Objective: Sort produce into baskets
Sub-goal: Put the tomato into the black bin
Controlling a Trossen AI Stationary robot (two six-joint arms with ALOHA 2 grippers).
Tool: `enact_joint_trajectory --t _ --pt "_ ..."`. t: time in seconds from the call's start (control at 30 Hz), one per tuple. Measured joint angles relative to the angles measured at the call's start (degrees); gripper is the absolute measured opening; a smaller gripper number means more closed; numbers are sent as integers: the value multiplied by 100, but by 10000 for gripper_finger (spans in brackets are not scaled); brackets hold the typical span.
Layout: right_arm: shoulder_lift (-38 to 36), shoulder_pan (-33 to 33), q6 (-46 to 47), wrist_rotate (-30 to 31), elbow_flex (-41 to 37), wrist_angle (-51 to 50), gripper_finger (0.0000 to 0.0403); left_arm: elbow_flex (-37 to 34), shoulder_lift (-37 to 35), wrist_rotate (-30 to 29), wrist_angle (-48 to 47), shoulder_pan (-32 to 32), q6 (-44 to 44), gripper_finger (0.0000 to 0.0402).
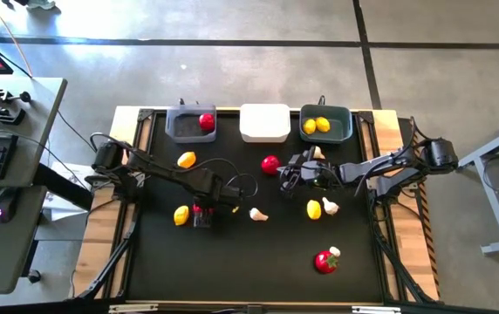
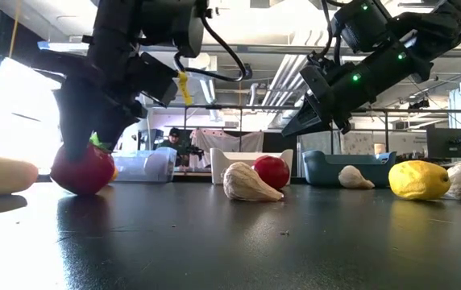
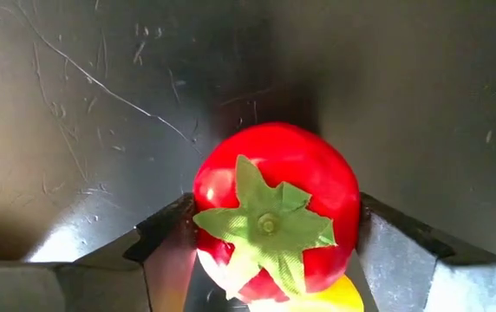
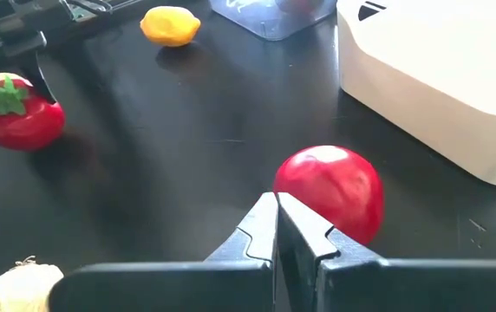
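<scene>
My left gripper is down over a red tomato with a green top, at the table's left middle, and is shut on it. A lemon lies just left of it. My right gripper is shut and empty; it hovers above the table just right of a second tomato. The grey basket holds a tomato, the white basket shows nothing inside, and the teal basket holds two lemons. My left gripper pinches the tomato by its two opposite sides, one finger on each. The fingers come from above, pointing down. The tomato sits upright, green top up, and its underside looks to be on the table.
Loose on the black table are a lemon, a garlic bulb, a lemon beside a garlic bulb, and a tomato with a garlic bulb near the front right. The baskets line the far edge.
</scene>
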Motion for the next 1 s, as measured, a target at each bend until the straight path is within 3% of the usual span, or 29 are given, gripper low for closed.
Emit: enact_joint_trajectory --t 0.23,0.47,0.63,0.77,1.0 --pt "0 0 0 0 0 -41 2 -2 -181 -427 -206 142 253 241" --pt "0 0 0 0 0 -47 2 8 -708 -489 -435 838 262 239" --pt "0 0 0 0 0 -68 2 11 -1179 -543 -612 1640 540 239" --pt "0 0 0 0 0 -71 2 17 -1497 -908 -921 2480 852 239" --pt "0 0 0 0 0 -71 2 17 -1600 -1172 -798 4083 1526 239"
